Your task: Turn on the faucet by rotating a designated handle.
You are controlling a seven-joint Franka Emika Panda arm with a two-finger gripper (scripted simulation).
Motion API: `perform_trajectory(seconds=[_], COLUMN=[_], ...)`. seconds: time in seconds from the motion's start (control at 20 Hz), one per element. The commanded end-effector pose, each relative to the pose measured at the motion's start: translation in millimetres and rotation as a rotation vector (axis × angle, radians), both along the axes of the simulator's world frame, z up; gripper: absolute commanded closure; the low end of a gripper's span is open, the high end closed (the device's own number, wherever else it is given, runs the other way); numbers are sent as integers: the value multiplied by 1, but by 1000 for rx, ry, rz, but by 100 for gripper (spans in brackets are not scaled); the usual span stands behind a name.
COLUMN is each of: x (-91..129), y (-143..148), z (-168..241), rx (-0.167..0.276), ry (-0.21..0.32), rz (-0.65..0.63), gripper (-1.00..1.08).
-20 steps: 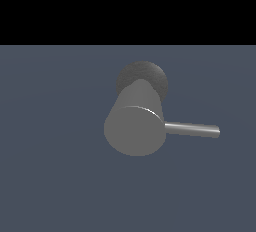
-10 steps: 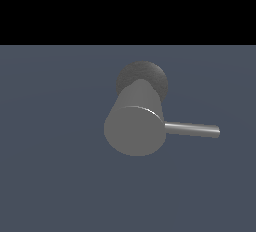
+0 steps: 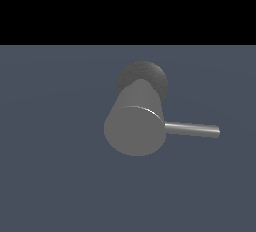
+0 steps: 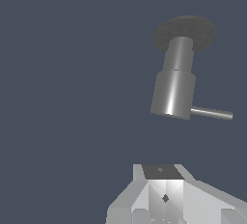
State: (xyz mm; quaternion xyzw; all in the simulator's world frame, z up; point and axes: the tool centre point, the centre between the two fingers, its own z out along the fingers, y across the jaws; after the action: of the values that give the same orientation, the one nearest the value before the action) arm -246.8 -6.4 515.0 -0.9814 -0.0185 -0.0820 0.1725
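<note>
Faucet (image 3: 136,126) stands on the dark worktop (image 3: 55,166), its handle (image 3: 192,129) pointing toward the exterior view's right. The gripper (image 4: 166,203) sits apart from it; whether its jaws are apart is unclear.

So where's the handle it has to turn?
The handle is the thin rod sticking out of the faucet cylinder, toward the exterior view's right.

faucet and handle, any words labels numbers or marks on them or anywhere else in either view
None: no text, label, brand, number or sign shows in either view.
The faucet is plain matte grey.
The handle is a bare grey rod.
The gripper body shows only a small dark diamond mark, not a character.
</note>
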Motion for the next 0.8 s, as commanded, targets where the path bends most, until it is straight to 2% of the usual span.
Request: perform_trajectory(seconds=[0.0,0.4,0.75], x=[2,8,10], y=[-7,-41,-85], z=[9,42,65], rx=[92,408,678], ry=[-53,-242,-406], rz=[-4,-37,-95], gripper=[108,108,108])
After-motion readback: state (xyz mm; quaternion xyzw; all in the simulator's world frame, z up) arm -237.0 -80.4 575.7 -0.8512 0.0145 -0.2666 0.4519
